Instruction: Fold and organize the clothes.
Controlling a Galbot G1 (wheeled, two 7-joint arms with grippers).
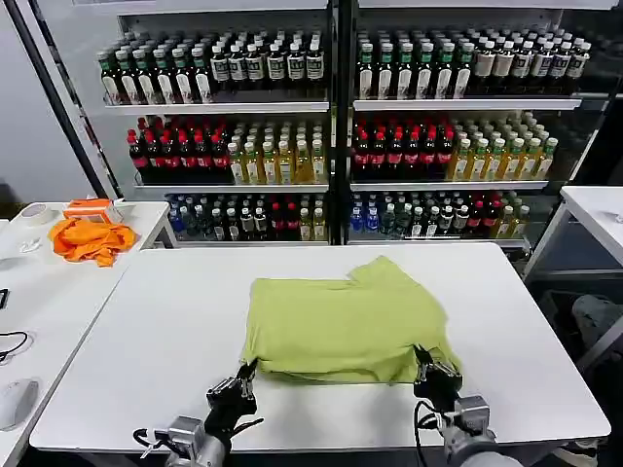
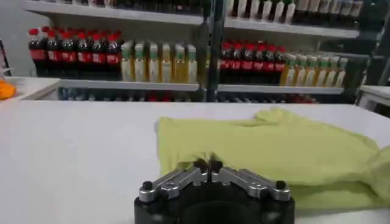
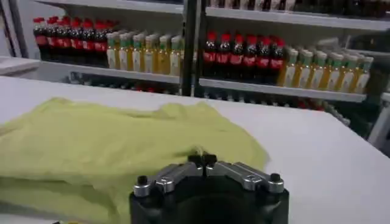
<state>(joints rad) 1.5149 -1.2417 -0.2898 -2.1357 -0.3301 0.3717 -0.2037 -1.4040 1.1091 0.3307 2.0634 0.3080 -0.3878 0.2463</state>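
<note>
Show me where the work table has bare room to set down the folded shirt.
Bare tabletop lies left of the yellow-green T-shirt, and more lies to its right toward the table edge. The near edge is crowded: left gripper and right gripper sit at the shirt's front corners.

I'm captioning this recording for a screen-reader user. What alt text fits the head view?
A folded lime-green T-shirt lies on a white table, with the left gripper and right gripper shut on its near corners. Shelves of bottled drinks stand behind, and an orange cloth lies on a side table.
</note>
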